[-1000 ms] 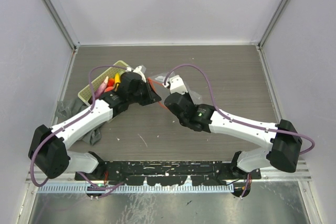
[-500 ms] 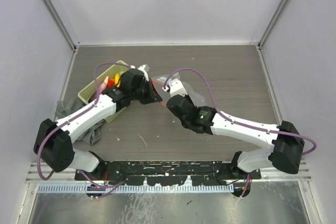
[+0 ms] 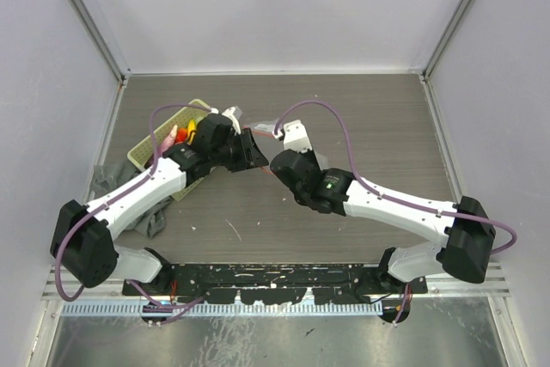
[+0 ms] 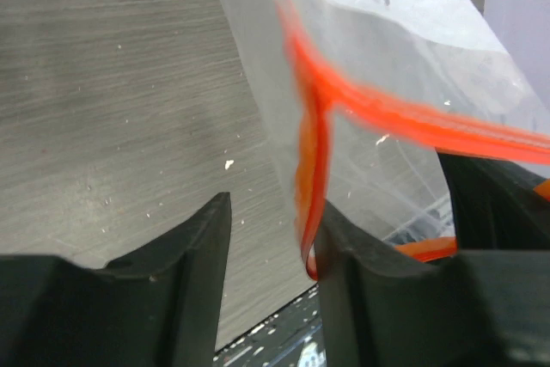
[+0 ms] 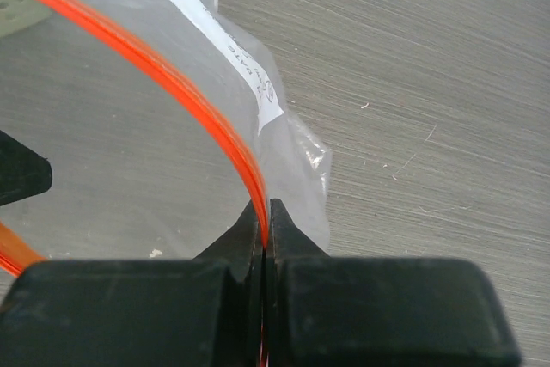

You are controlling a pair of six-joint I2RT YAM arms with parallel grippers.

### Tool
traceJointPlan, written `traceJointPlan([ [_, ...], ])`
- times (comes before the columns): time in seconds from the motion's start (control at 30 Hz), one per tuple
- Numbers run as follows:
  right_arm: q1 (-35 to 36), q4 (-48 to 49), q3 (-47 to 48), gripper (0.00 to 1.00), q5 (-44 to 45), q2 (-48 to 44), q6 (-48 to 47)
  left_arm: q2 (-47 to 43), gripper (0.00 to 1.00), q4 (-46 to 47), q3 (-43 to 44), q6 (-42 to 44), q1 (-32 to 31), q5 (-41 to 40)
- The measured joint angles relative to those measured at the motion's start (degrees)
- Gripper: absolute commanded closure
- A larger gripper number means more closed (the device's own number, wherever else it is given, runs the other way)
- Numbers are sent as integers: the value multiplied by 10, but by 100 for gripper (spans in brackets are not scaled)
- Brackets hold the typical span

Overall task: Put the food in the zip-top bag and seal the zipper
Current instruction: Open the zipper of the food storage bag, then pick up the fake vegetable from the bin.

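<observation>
**Right jaws clenched on the zipper, left jaws parted beside it**

The zip-top bag (image 5: 120,152) hangs just above the counter (image 3: 369,126), left of its middle, between the two wrists. The right arm (image 3: 387,204) reaches in from the right. Its jaws are clenched on the zipper (image 5: 215,118), pinching the red-orange strip at their very tips. From there the strip curves up and away to the left. The bag's white label (image 5: 249,70) runs just beyond it.

The left arm (image 3: 137,195) comes in from the other side. Its jaws stand parted, with bare counter showing through the gap. In the left wrist view, a branch of the zipper drops down along the inner face of the right-hand finger (image 4: 369,281), and nothing is squeezed between the two. The other branch of the strip runs off to the right.

The food (image 3: 183,133) lies outside the bag, in the mesh basket (image 3: 153,150) behind the left wrist. Only its red, yellow and pink pieces show. A grey cloth (image 3: 153,223) lies under the left arm.
</observation>
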Motion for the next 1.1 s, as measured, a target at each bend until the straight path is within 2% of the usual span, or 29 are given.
traceJointPlan([
  [0.27,0,-28,5,100,10,11,23,-76,1,-37,-12,26,14,-45],
  [0.4,0,-41,9,100,21,11,28,-134,2,-65,-12,58,21,-88],
  [0.63,-5,-56,15,100,38,11,32,-176,2,-113,-11,114,26,-164],
  [0.87,-18,-50,10,100,34,10,28,-171,2,-155,2,181,36,-226],
  [1.0,-29,-36,-12,100,22,-1,19,-136,2,-171,39,224,55,-255],
  [1.1,-38,-26,-29,100,8,-15,12,-87,1,-185,76,260,101,-239],
])
